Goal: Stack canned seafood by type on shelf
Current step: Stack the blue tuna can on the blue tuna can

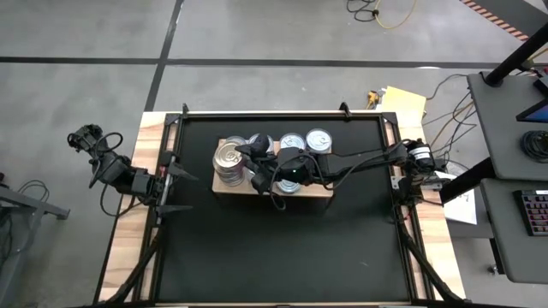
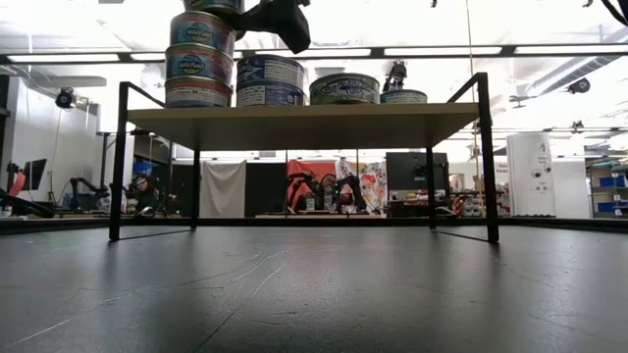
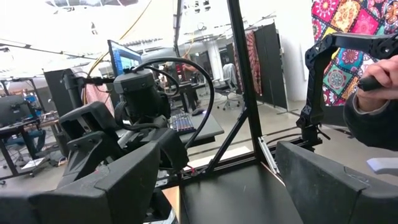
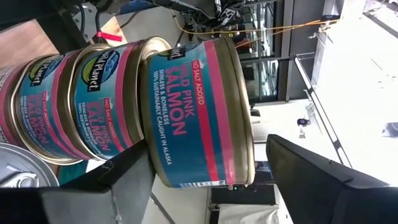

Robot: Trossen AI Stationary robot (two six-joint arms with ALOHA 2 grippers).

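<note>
The shelf (image 1: pixel 318 190), a light-wood board on black legs (image 2: pixel 488 157), stands on the black mat. At its left end rises a tall stack of pink-and-blue salmon tins (image 2: pixel 200 61), with its silver top lid (image 1: pixel 228 155). Beside it are a stack of two (image 2: pixel 270 80) and single tins (image 2: pixel 344 88) (image 1: pixel 318 139). My right gripper (image 4: pixel 205 186) reaches level from the right to the top tin (image 4: pixel 199 112) and is open. One finger (image 4: pixel 317 180) stands clear above the lid and the other (image 4: pixel 106 186) lower, in front of the stack. My left gripper (image 1: pixel 178 192) waits open at the table's left edge.
The bare mat (image 1: pixel 282 248) spreads between the shelf and the table's near edge. A black frame (image 1: pixel 282 113) rims the table. In the left wrist view a person's hand (image 3: pixel 379 84) grips a handle beyond the table.
</note>
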